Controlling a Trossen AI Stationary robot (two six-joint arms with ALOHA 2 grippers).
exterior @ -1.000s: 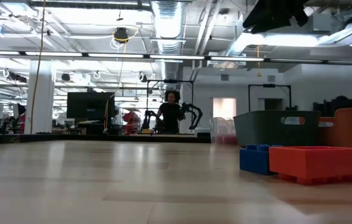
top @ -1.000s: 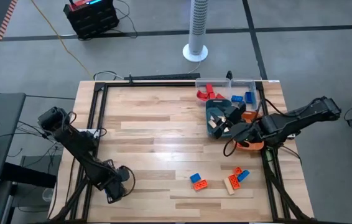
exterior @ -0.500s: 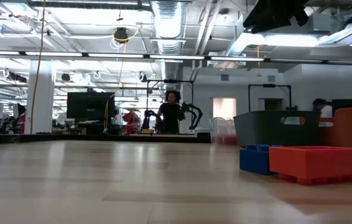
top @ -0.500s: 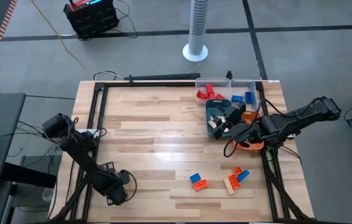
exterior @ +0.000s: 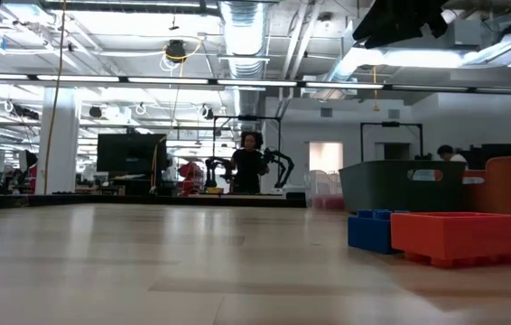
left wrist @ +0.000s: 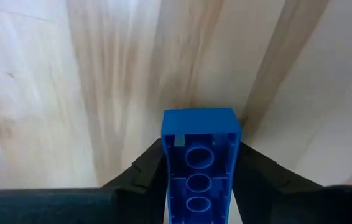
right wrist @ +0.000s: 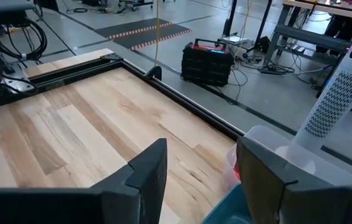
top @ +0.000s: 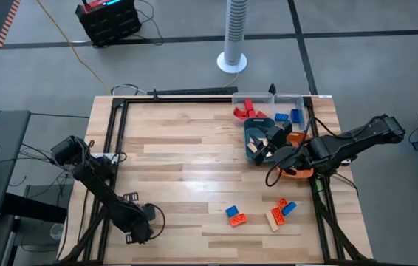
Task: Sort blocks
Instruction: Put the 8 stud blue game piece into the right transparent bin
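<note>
The left gripper (left wrist: 201, 177) held a blue block (left wrist: 199, 168) endwise between its fingers over bare table (top: 179, 162) near the left front corner. A good carry would need firm squeeze. The right gripper (right wrist: 201, 168) hung open, apparently empty, over the teal tray (top: 262, 137).

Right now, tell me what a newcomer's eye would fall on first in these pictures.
The blue block low in the middle of the left wrist view comes first, set between the fingers of the left hand at the table's near left corner. Next comes the bright cluster at the far right: a clear tray, a teal tray and an orange tray, with the right hand open over the teal one. A few loose blocks lie near the front right edge.
</note>
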